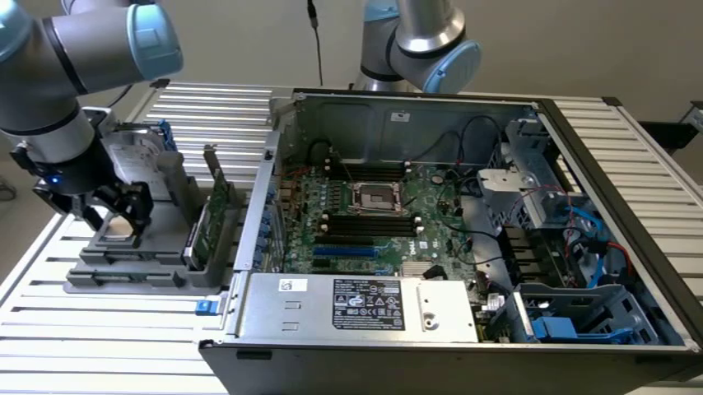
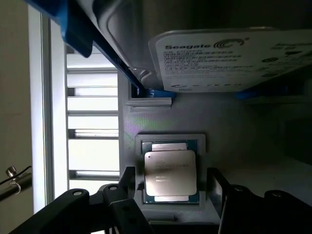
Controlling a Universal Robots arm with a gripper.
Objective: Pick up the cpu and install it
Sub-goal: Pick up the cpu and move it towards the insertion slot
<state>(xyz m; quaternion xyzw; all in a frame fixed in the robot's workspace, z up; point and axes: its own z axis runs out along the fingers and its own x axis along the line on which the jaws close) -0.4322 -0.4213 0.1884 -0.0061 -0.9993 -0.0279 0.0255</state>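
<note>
One cpu [image 2: 170, 173] lies beneath the open end effector [image 1: 115, 224]; hard drive [image 2: 229, 58] label reads Seagate.

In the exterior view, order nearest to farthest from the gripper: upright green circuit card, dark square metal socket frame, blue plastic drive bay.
1. Upright green circuit card, beside the gripper.
2. Dark square metal socket frame, mid-view.
3. Blue plastic drive bay, exterior view's right.

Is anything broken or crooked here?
Nothing stands out. The cpu lies flat and square in its recess of the grey holder, between the fingers of the open gripper. The hard drive stands upright in its slot, and the computer case lies open with nothing spilled.
</note>
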